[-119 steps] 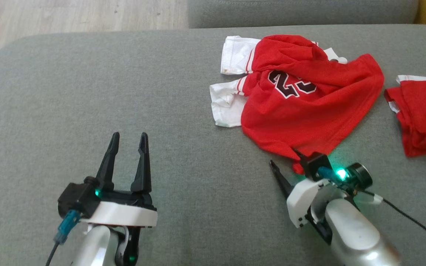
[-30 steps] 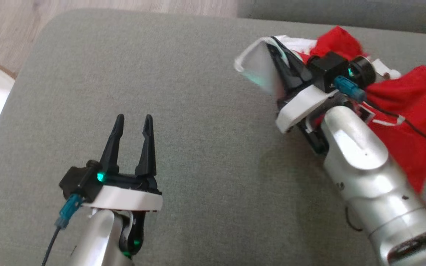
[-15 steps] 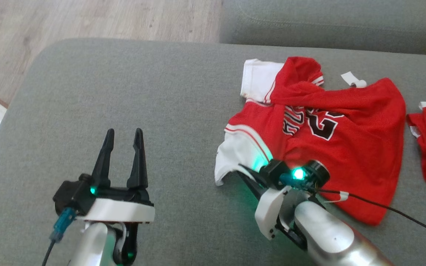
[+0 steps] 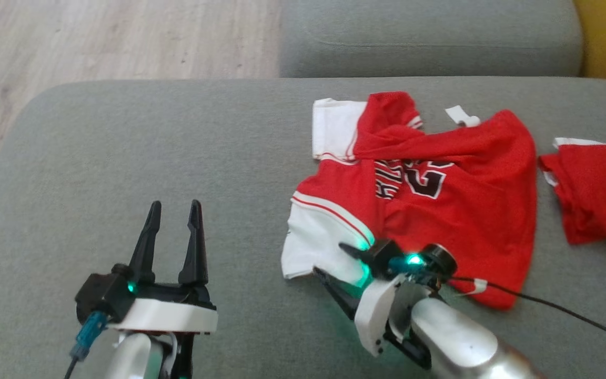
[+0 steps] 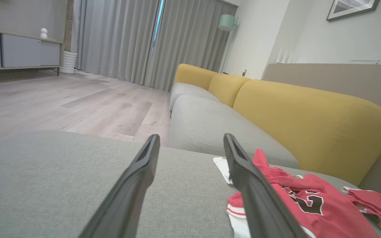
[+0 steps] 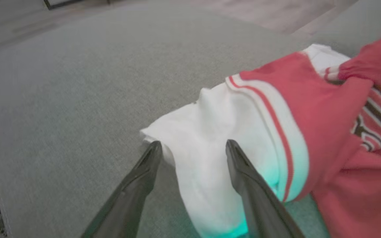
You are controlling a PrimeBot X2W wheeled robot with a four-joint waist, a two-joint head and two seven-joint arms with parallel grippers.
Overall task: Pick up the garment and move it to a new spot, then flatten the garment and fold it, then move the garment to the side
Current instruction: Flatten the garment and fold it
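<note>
The red jersey (image 4: 440, 205) lies crumpled on the grey sofa seat (image 4: 177, 137), toward its right side. Black numbers show on it, partly folded under. One white sleeve (image 4: 319, 245) is spread toward the front and another lies at the back.

The right gripper (image 4: 328, 258) sits at the front sleeve with its fingers spread apart. In the right wrist view the corner of that sleeve (image 6: 210, 158) lies between them, unpinched and lit green by the wrist lamp.

The left gripper (image 4: 175, 203) hovers over bare cushion well to the left, fingers wide apart and holding nothing.

A second red garment (image 4: 597, 195) lies just right of the jersey. Wooden floor (image 4: 98, 37) lies beyond the seat, and the left wrist view shows a yellow backrest (image 5: 303, 115).
</note>
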